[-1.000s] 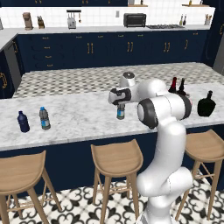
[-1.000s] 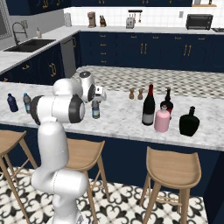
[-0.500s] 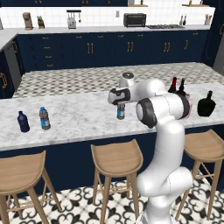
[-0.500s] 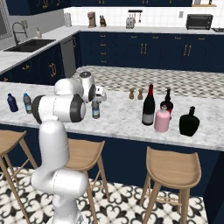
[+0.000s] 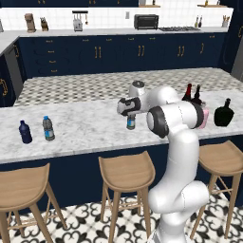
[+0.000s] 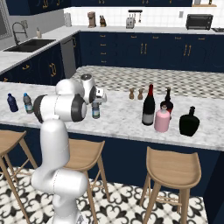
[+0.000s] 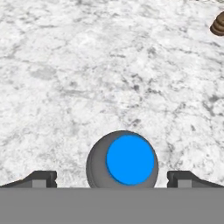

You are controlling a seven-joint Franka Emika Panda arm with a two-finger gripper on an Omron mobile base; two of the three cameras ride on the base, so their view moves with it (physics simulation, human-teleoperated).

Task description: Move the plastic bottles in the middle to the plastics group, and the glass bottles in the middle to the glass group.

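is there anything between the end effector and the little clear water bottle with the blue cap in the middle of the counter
Nothing visible. The open end effector hangs directly above the small clear-grey plastic water bottle; its blue cap sits between the two fingertips, with only bare white marble counter around.

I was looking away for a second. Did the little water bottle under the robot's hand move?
No. The water bottle stands at the same spot on the marble counter, just as far from the wine bottle as before, with the open gripper above it.

The small clear-grey plastic water bottle with blue cap [image 7: 125, 161] stands upright mid-counter. Tall dark red-capped wine bottle [image 6: 148, 106] and squat pale-pink bottle [image 6: 162, 120] stand just beside each other.
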